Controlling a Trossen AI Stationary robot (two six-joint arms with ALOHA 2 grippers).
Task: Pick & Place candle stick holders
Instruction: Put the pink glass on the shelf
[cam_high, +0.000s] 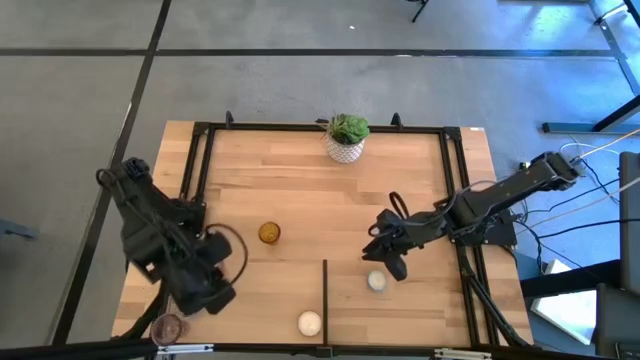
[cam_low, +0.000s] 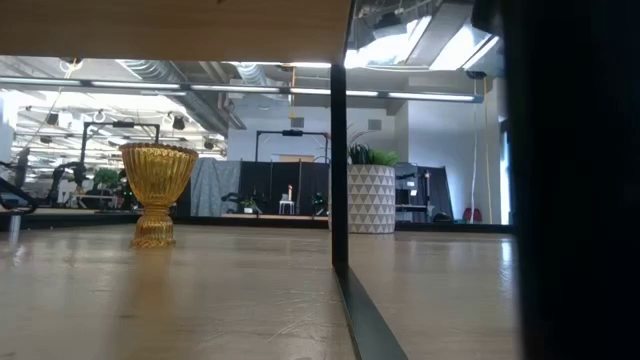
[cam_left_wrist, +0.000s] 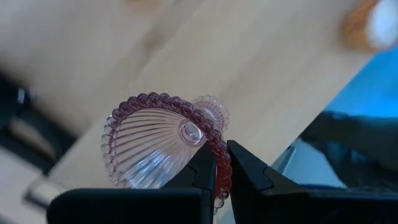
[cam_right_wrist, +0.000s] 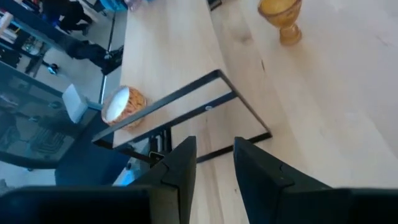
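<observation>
One pink holder (cam_left_wrist: 163, 146) | rim pinched in left tool (cam_left_wrist: 222, 177)

My two arms are black, built of chunky jointed segments. A thin black cable loops beside my left arm (cam_high: 165, 255) at the frame's lower left. My right arm (cam_high: 480, 205) is built the same. My fingers (cam_right_wrist: 180, 171) are flat, angular, matte-black slabs.

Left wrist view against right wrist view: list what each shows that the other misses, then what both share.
Only the left wrist view shows the pink glass holder, its rim pinched between the left gripper fingers. Only the right wrist view shows the amber holder standing upright, the black divider bar, and the right gripper holding nothing. Both show the wooden table and a white holder.
</observation>
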